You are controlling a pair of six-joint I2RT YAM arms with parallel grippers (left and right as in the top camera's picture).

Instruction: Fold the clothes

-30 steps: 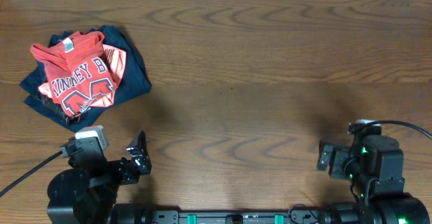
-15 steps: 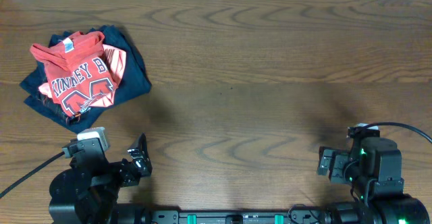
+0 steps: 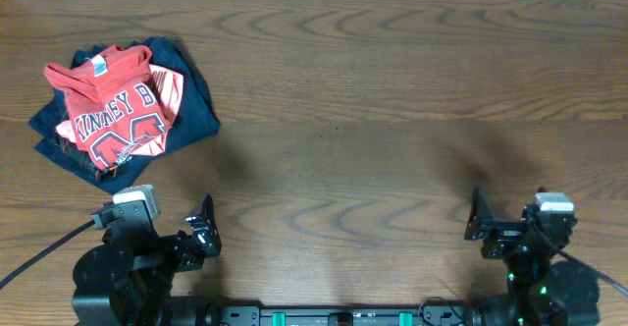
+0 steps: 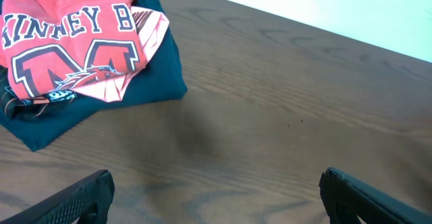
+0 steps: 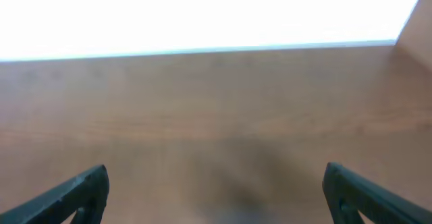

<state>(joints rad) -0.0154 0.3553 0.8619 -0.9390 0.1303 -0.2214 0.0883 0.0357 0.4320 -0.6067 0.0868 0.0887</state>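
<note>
The T-shirt point(image 3: 113, 110) is coral red. It has big navy and white letters on the chest, and they face up. A small white tag point(image 3: 98, 66) shows at the neck. The shirt is not flat; it is bunched up in a loose heap on a dark navy garment point(image 3: 196, 110). A paler pink bit at its side may be part of it. It lies ahead of the left gripper point(image 3: 201, 226) and to its left, well apart from it.

The left gripper point(image 3: 204, 226) and right gripper point(image 3: 477, 218) sit well above the table, pointing forward, jaws spread wide, empty.
</note>
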